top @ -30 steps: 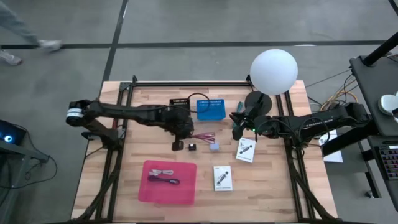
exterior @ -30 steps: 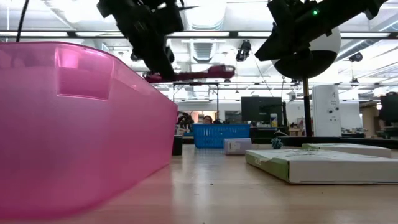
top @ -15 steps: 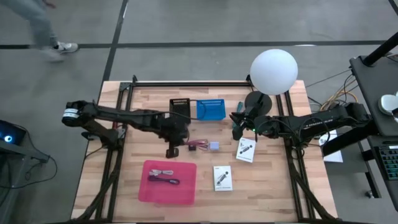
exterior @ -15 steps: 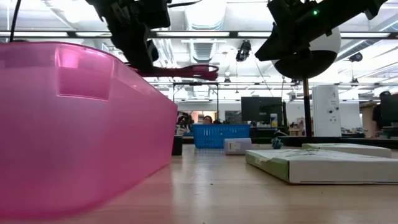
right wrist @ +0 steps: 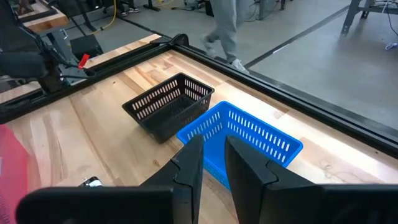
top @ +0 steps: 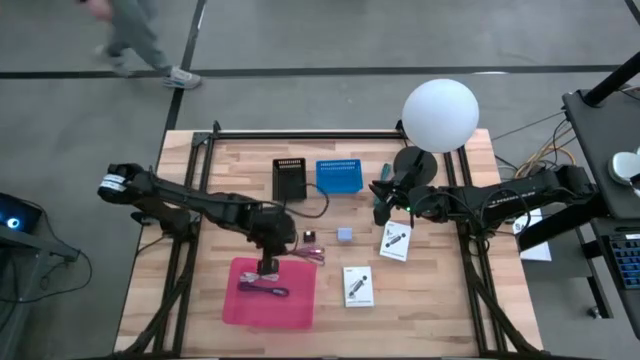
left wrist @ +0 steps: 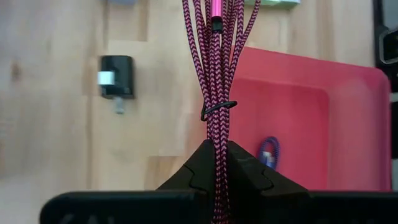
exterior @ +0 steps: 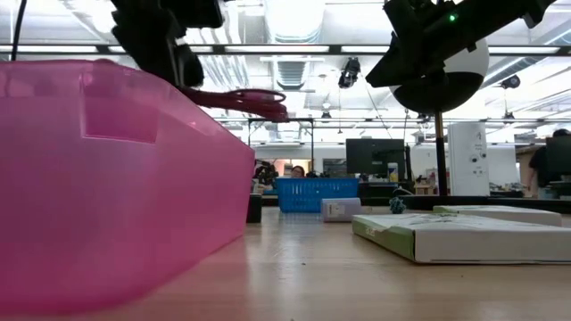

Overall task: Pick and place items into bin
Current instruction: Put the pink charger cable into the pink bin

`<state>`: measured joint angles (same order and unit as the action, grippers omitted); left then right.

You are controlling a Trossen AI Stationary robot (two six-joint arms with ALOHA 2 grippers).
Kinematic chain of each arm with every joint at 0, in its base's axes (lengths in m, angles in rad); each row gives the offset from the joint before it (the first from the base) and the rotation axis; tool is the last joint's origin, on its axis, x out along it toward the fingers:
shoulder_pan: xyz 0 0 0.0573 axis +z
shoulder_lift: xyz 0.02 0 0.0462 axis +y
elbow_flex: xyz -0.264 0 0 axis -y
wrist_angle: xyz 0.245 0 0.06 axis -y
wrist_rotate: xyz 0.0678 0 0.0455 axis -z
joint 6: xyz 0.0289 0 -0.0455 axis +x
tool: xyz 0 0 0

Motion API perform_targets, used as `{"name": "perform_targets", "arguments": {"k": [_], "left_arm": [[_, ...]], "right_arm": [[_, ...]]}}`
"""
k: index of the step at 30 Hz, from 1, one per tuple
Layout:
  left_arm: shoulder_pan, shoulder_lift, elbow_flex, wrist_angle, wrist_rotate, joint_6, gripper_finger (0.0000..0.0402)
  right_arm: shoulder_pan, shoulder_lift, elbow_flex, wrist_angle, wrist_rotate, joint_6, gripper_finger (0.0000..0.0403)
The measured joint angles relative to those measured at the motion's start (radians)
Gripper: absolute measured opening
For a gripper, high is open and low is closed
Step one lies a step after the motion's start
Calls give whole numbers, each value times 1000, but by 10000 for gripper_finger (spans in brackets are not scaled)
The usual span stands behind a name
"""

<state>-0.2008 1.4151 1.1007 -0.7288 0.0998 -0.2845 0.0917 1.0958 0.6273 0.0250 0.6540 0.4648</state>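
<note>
Overhead, the left pincer hung at the far rim of the pink bin, clamped on the maroon cable, whose loose end trailed beyond the bin over the bench. The right pincer waited well right of the bin. At bench height, the cable stuck out level above the bin's wall. Left wrist: fingers pinched the cable; a black cube lay beside the bin. Right wrist: the pincer stood narrowly apart, gripping nothing.

Wooden table with bin, cards
</note>
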Motion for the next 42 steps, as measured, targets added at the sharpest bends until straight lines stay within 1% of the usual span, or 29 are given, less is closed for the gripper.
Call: {"name": "perform_targets", "arguments": {"k": [11, 23, 27, 33, 38, 42], "left_arm": [[-125, 0, -2, -27, -1, -172, 13], [-256, 0, -24, -23, -7, -320, 13], [-289, 1, -32, -23, -29, -381, 13], [-355, 3, -65, -8, -30, -489, 13], [-408, 3, -94, -2, -31, -550, 13], [-433, 4, -111, 21, -59, -576, 13]], "right_arm": [[0, 0, 0, 0, 0, 0, 57], [0, 0, 0, 0, -1, 0, 57], [0, 0, -2, 0, -1, 0, 57], [0, 0, -4, -1, -1, 0, 57], [0, 0, -9, -4, -1, 0, 57], [0, 0, -16, -3, -1, 0, 57]]}}
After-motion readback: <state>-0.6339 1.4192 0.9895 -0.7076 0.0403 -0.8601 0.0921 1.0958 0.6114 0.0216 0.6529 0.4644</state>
